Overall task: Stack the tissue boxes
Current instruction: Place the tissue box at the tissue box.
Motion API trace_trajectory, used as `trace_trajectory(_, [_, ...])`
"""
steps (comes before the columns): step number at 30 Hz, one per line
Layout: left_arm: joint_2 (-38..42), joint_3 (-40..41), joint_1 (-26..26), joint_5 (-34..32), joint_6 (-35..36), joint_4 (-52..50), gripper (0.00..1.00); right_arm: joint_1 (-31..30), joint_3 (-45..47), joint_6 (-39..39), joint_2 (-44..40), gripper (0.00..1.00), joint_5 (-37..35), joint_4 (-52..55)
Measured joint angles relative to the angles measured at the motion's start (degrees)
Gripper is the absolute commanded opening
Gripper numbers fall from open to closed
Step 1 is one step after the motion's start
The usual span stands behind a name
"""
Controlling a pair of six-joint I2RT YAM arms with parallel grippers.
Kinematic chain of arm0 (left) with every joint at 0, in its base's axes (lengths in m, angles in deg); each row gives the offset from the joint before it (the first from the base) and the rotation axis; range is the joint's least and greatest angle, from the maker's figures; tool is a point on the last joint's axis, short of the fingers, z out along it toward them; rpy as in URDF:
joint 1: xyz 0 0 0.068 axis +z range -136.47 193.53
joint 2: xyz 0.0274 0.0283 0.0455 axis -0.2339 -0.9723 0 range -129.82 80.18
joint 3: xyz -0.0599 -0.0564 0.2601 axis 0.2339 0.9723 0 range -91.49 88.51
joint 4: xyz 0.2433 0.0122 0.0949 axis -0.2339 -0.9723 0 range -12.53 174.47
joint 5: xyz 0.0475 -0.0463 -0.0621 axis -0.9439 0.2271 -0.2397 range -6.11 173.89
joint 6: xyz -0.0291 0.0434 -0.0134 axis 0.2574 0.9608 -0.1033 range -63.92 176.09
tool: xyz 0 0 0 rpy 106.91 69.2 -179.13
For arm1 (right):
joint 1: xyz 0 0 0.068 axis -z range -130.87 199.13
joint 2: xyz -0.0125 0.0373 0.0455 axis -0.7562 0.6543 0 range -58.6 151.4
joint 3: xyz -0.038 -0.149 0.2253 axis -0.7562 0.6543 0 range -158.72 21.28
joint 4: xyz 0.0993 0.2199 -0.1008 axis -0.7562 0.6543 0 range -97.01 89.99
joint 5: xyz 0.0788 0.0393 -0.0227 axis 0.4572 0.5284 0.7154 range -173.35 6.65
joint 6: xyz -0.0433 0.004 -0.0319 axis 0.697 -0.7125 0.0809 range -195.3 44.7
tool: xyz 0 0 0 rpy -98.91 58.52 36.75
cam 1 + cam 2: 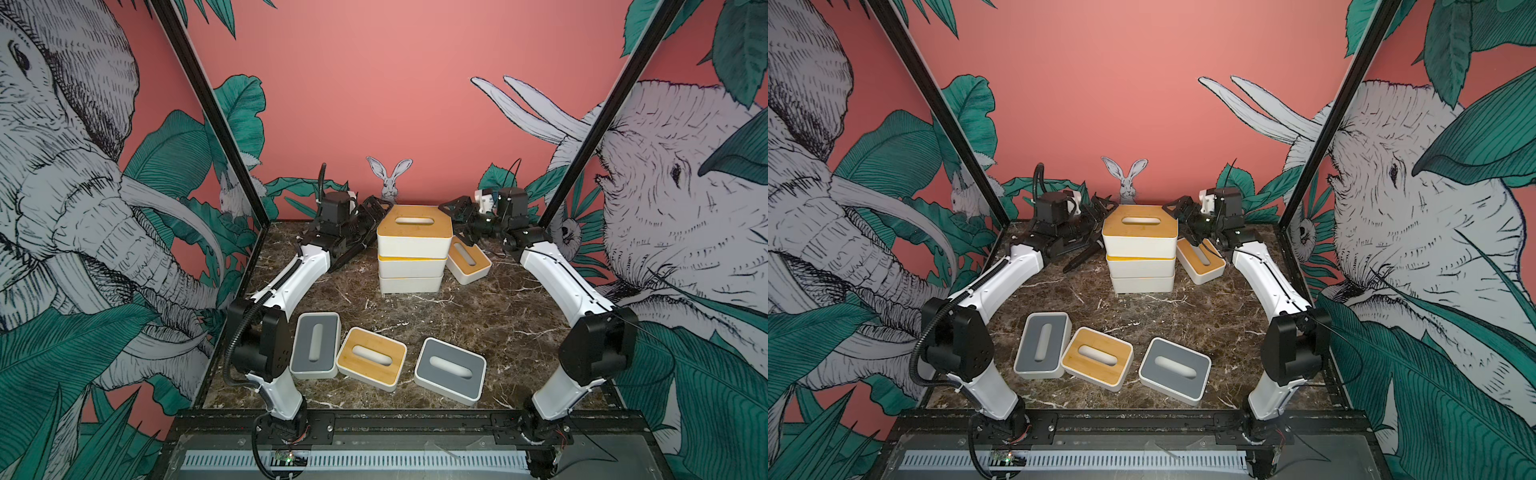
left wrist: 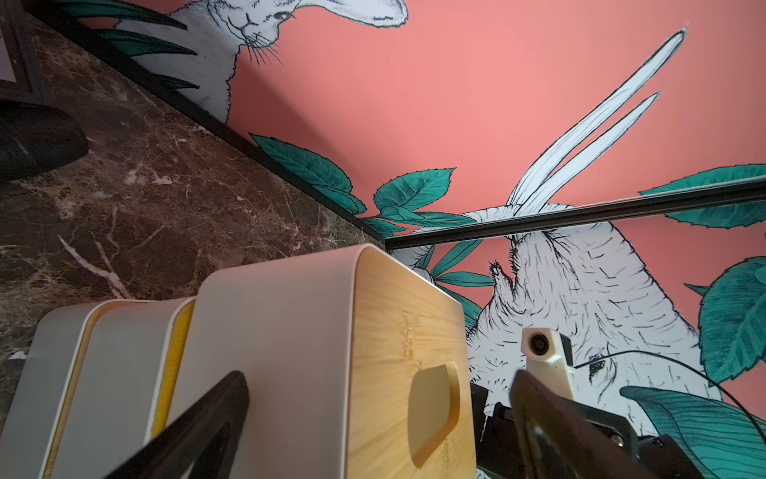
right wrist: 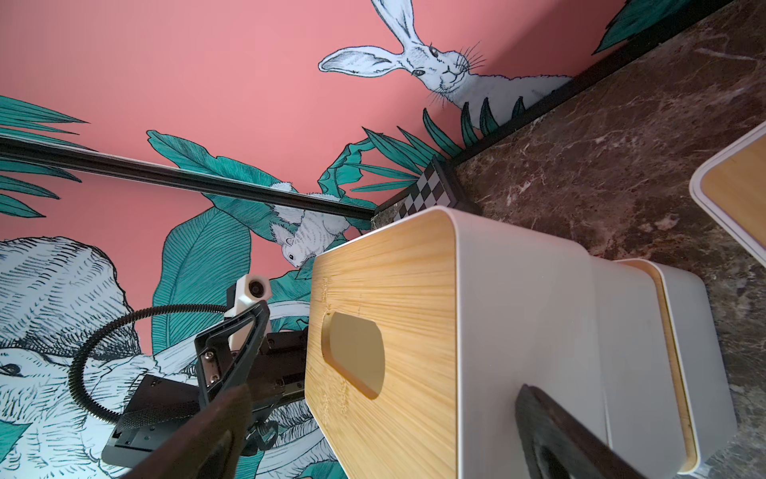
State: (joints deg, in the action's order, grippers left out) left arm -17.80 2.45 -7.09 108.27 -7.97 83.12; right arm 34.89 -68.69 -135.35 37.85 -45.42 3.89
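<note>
Three tissue boxes stand stacked at the back middle, and the top box (image 1: 414, 243) (image 1: 1140, 245) is large with a bamboo lid. My left gripper (image 1: 374, 224) (image 1: 1102, 224) (image 2: 379, 375) stands open at its left end, one finger above the lid and one against the white wall. At the right end my right gripper (image 1: 451, 222) (image 1: 1177, 222) (image 3: 385, 390) is open the same way. A small bamboo box (image 1: 469, 257) lies right of the stack. Near the front lie a grey box (image 1: 316, 345), a bamboo box (image 1: 371, 357) and another grey box (image 1: 451, 370).
A checkered case (image 3: 431, 190) sits by the back wall left of the stack. Wall panels close in the marble table (image 1: 415, 316) at the back and on both sides. Both arms reach along the table's sides from the black front rail (image 1: 415, 422).
</note>
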Motion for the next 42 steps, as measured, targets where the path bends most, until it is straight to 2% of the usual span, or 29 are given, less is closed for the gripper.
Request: trace_trajectory(42, [5.3,5.5,-2.1,-4.3,-0.4,0.4,1.00,-1.0,0.0,-1.4,0.0,0.99,-2.4,-0.8])
